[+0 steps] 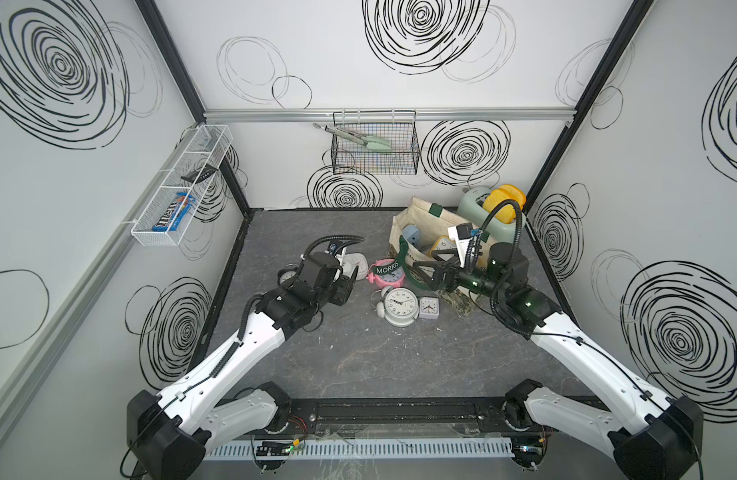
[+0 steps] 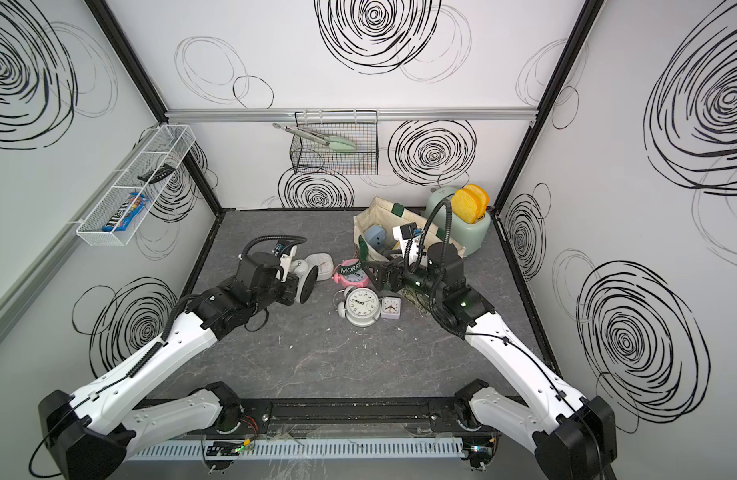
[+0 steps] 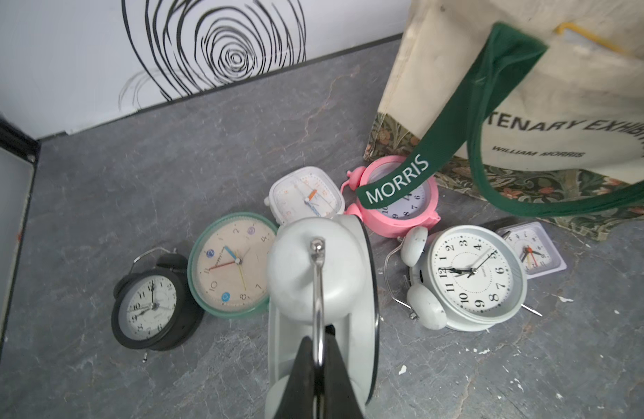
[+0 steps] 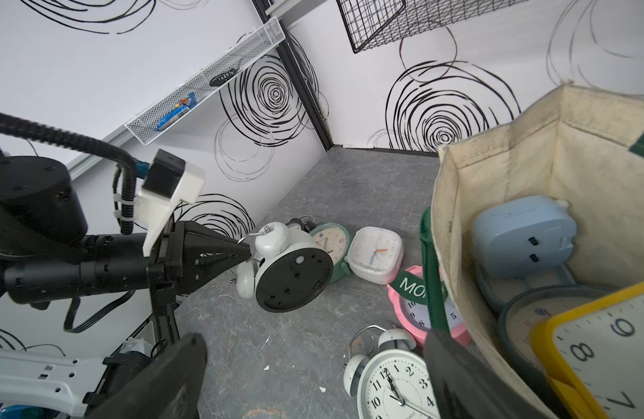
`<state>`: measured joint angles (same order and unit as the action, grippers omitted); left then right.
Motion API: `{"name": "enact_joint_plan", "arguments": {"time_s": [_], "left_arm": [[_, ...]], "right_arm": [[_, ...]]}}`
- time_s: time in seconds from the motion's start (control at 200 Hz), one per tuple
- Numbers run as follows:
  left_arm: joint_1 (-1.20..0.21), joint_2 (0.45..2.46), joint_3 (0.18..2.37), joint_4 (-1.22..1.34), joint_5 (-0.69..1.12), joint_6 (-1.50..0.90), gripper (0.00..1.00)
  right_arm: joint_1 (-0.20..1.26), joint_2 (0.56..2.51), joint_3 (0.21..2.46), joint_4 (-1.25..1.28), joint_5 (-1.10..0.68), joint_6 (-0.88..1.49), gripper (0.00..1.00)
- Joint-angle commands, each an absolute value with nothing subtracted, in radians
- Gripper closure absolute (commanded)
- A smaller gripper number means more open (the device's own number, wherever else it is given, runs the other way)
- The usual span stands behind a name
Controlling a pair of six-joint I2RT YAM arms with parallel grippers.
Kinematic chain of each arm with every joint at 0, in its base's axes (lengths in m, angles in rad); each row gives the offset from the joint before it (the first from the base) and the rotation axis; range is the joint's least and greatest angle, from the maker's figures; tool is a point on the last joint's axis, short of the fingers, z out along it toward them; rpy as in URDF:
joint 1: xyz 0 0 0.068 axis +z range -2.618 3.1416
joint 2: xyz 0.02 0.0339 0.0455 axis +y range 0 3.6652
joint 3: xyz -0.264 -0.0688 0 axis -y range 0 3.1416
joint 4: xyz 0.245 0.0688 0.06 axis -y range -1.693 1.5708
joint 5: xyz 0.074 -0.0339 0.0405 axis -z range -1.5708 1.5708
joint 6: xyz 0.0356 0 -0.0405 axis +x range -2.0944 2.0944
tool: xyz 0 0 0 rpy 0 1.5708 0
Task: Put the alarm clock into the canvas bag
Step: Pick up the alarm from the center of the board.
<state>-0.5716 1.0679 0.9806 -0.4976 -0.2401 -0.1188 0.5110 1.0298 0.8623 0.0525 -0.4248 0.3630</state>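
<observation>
My left gripper (image 3: 317, 344) is shut on the thin metal handle of a white twin-bell alarm clock (image 4: 291, 270) with a black back. The clock hangs tilted just above the grey table, left of the canvas bag (image 1: 403, 220). The bag is cream, stands open at the back right, and holds a blue clock (image 4: 523, 232) and a yellow-rimmed clock (image 4: 603, 348). Its green MORRIS handle (image 3: 396, 183) drapes over a pink clock (image 1: 385, 275). My right gripper (image 4: 313, 381) is open at the bag's near left corner, with nothing between its fingers.
Loose clocks lie on the table: a white twin-bell one (image 1: 400, 306), a small square one (image 1: 429, 307), a white square one (image 3: 306, 194), a green-rimmed one (image 3: 233, 266) and a black one (image 3: 149, 308). A green toaster (image 1: 476, 208) stands behind the bag. Wire baskets (image 1: 375, 149) hang on the walls.
</observation>
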Motion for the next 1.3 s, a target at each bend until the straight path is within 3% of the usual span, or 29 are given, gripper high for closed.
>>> {"name": "enact_joint_plan", "arguments": {"time_s": [0.0, 0.255, 0.545, 0.705, 0.976, 1.296], "left_arm": [[-0.574, 1.036, 1.040, -0.358, -0.218, 0.043, 1.00], [-0.571, 0.929, 0.967, -0.173, 0.007, 0.263, 1.00], [-0.565, 0.932, 0.986, -0.221, 0.182, 0.435, 1.00], [-0.565, 0.904, 0.943, -0.196, 0.228, 0.498, 1.00], [-0.585, 0.875, 0.916, -0.197, 0.245, 0.537, 1.00], [-0.610, 0.859, 0.911, -0.199, 0.252, 0.538, 1.00]], "right_arm": [[0.508, 1.032, 0.847, 0.131, -0.409, 0.289, 0.03], [0.525, 1.095, 0.882, 0.135, -0.521, 0.050, 0.03], [0.568, 1.129, 0.877, 0.130, -0.559, -0.327, 0.03], [0.574, 1.148, 0.894, 0.085, -0.642, -0.523, 0.03], [0.633, 1.229, 1.025, -0.101, -0.602, -0.728, 0.03], [0.708, 1.346, 1.096, -0.223, -0.636, -0.794, 0.03]]}}
